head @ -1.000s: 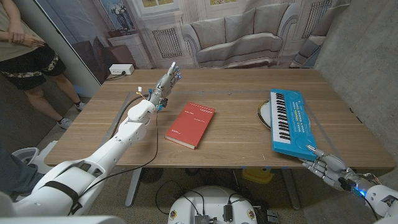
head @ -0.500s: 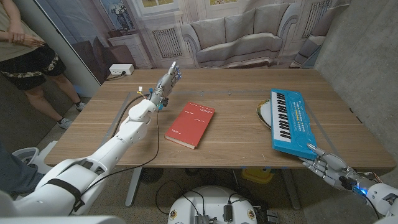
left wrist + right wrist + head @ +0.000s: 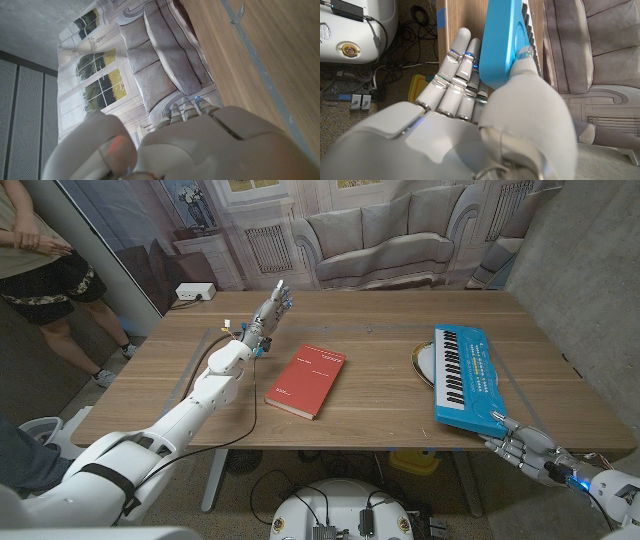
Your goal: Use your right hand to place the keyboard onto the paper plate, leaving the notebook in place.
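1. The right hand point(image 3: 525, 450), at five o'clock, grips the blue keyboard's point(image 3: 467, 378) near end.
2. The keyboard lies partly over the paper plate point(image 3: 424, 362).
3. The red notebook point(image 3: 306, 380) sits mid-worktop point(image 3: 380, 320).
4. The left hand point(image 3: 268, 313), at eleven o'clock, holds nothing, fingers extended.

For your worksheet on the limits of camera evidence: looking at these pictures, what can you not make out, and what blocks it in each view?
- Paper plate, head view: mostly covered by the blue keyboard.
- Right robot hand, head view: its hold is hidden under the keyboard's end; in the right wrist view, fingers and thumb grip it.
- Left robot hand, left wrist view: its back hides the palm.
- Notebook: cover print too small.
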Controlling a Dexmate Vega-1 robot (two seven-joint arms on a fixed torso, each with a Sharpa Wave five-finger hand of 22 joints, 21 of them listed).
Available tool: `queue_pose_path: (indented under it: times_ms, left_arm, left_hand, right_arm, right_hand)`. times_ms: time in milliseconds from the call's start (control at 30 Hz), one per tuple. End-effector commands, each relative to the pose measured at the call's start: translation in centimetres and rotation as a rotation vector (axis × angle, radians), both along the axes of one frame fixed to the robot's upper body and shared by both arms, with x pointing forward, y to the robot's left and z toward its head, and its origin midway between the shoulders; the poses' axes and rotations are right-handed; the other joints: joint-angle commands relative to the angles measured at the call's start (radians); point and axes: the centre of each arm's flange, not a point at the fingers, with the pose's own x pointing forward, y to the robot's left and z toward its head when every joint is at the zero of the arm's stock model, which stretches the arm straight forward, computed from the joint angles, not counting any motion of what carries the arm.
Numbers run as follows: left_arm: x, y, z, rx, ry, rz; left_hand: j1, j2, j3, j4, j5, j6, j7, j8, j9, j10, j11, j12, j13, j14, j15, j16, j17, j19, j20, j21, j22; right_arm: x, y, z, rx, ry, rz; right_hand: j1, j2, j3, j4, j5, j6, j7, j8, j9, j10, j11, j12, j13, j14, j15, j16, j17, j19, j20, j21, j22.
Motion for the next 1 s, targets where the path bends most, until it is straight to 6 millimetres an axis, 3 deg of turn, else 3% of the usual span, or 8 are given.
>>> queue_pose_path:
  times_ms: [33,267,1000]
  left_arm:
    - [0.3,0.0,-0.1,0.001,0.008,-0.003]
    - [0.3,0.1,0.0,0.002,0.009,0.002]
    - [0.2,-0.5,0.0,0.004,0.006,-0.005]
  left_hand:
    - [0.006,0.006,-0.008,0.002,0.001,-0.004,-0.002,0.007,0.001,-0.004,0.002,0.002,0.004,-0.009,-0.001,0.006,0.003,-0.010,0.004,0.001,0.003]
    - [0.007,0.007,-0.009,0.002,0.001,-0.005,-0.002,0.007,0.001,-0.005,0.003,0.001,0.004,-0.010,-0.002,0.006,0.003,-0.010,0.006,0.001,0.003]
    - [0.009,0.009,-0.012,0.002,0.001,-0.004,-0.003,0.007,0.001,-0.006,0.002,0.001,0.004,-0.011,-0.001,0.005,0.003,-0.011,0.010,0.001,0.003]
  right_arm:
    - [0.1,0.3,0.6,0.003,0.011,0.000]
    - [0.2,0.3,0.5,0.010,0.012,-0.002]
    - [-0.1,0.4,-0.7,0.026,0.007,0.013]
  right_hand:
    - [-0.097,0.032,0.016,0.051,0.005,0.098,-0.047,-0.012,-0.001,0.048,-0.033,-0.009,-0.002,0.044,-0.058,-0.004,-0.010,0.016,-0.095,0.003,-0.014]
    - [-0.147,0.028,0.000,0.073,0.006,0.039,-0.029,-0.036,-0.010,0.015,-0.020,-0.029,-0.007,0.038,-0.044,-0.010,-0.024,0.025,-0.095,-0.005,-0.037]
    - [-0.226,-0.004,-0.038,0.100,0.009,-0.038,-0.015,-0.047,-0.026,-0.067,-0.001,-0.059,-0.010,-0.039,0.023,-0.038,-0.037,0.018,-0.086,-0.046,-0.060]
